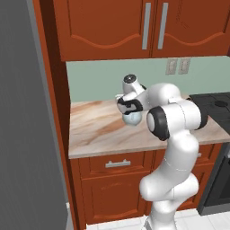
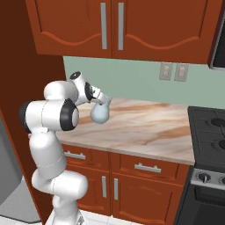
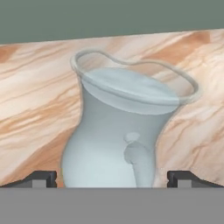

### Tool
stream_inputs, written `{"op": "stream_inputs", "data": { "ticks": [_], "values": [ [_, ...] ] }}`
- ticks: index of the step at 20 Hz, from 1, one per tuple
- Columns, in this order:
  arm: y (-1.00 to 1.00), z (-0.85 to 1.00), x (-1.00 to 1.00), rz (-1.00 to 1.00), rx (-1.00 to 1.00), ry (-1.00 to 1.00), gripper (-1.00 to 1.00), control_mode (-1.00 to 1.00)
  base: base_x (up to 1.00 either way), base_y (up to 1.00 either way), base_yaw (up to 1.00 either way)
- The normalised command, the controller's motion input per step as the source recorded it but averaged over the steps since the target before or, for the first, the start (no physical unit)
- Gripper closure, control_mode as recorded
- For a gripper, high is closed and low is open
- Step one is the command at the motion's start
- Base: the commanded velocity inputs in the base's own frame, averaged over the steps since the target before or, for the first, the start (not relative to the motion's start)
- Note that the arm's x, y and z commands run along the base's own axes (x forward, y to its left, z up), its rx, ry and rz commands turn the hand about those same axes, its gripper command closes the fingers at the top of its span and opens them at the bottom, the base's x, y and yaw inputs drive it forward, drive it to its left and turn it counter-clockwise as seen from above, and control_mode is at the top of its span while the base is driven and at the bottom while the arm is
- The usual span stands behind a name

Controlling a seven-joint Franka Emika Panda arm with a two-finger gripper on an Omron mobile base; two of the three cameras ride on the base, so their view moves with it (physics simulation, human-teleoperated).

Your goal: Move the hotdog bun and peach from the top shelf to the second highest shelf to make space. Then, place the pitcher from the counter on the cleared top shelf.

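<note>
up close, fingers (image 3: 112, 178) wide, straddling pitcher (image 3: 118, 144) body.

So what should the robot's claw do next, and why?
Probably keep hold of the pitcher and carry it to the fridge shelf. The claw has a fingertip on each side of the pitcher, which is gripped and held tilted above the counter.

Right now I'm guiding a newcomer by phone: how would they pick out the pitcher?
Find the marble counter under the red-brown cupboards. The pitcher is held tilted above it, between the fingertips of the gripper. It is pale blue-grey glass, bulbous below, with a flared wavy rim.
</note>
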Motion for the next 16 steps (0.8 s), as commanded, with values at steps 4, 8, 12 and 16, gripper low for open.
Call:
{"op": "stream_inputs", "data": {
  "ticks": [4, 8, 12, 16],
  "values": [
    [-0.37, -0.45, -0.01, -0.11, 0.0, 0.0, -1.0, -1.0, 0.0, 0.0, 0.0],
    [-0.19, -0.46, 0.0, -0.07, 0.0, 0.0, -1.0, -1.0, 0.0, 0.0, 0.0],
    [-0.01, -0.58, -0.05, -0.03, 0.0, -0.02, -1.0, -1.0, 0.0, 0.0, 0.0],
    [0.04, -0.68, -0.19, 0.0, 0.0, -0.07, -1.0, -1.0, 0.0, 0.0, 0.0]
  ]
}}
